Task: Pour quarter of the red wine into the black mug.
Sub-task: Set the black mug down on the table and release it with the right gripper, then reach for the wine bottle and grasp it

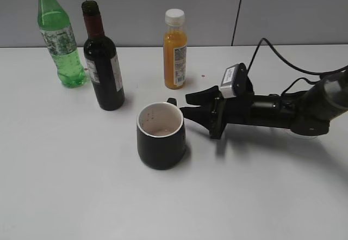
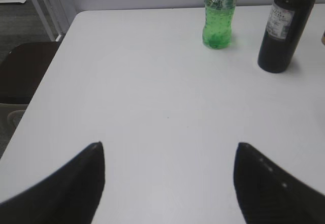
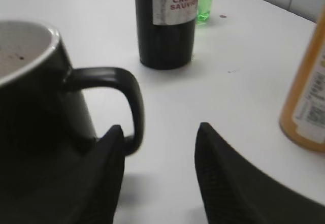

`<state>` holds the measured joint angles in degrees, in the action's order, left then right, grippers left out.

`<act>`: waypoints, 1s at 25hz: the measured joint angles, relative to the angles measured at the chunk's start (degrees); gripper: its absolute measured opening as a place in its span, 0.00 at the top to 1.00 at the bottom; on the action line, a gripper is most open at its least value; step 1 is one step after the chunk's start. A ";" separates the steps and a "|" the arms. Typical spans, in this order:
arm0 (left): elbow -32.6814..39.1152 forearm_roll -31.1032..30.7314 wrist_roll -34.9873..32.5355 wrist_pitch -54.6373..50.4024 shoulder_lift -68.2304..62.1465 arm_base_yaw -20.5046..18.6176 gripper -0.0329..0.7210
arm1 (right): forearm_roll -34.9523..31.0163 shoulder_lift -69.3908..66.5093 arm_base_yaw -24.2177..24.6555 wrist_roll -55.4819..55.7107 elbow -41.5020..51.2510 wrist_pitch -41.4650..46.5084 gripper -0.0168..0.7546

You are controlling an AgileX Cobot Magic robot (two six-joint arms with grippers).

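Observation:
The red wine (image 1: pixel 104 71) stands upright at the back left, a dark bottle with a red foil neck and no cap; it also shows in the left wrist view (image 2: pixel 282 26) and the right wrist view (image 3: pixel 165 26). The black mug (image 1: pixel 160 142) sits mid-table, its white inside faintly pink at the bottom. My right gripper (image 1: pixel 185 103) lies low just right of the mug, open. In its own view the right gripper (image 3: pixel 160 128) has bare table between its fingers, and the mug's handle (image 3: pixel 129 97) curves down at the left fingertip. My left gripper (image 2: pixel 169 144) is open over bare table.
A green plastic bottle (image 1: pixel 60 38) stands at the back left, left of the wine. An orange juice bottle (image 1: pixel 175 52) with a white cap stands behind the mug and close to my right gripper's far side. The table's left edge (image 2: pixel 56 61) borders a dark chair.

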<state>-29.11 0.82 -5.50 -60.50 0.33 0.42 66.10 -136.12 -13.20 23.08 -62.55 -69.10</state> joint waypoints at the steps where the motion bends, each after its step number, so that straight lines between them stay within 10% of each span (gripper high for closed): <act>1: 0.00 0.00 0.00 0.00 0.00 0.00 0.17 | 0.32 0.14 1.03 0.00 0.51 0.00 0.52; 11: 0.00 0.00 0.00 0.00 0.00 0.00 0.17 | 0.59 4.58 11.35 0.00 4.76 -0.27 0.52; 25: 0.00 0.00 0.00 0.00 0.00 0.00 0.17 | -52.20 8.58 13.22 -19.27 4.93 1.69 0.21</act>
<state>-29.11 0.82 -5.50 -60.50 0.33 0.42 13.91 -127.53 0.02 3.82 -57.61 -67.41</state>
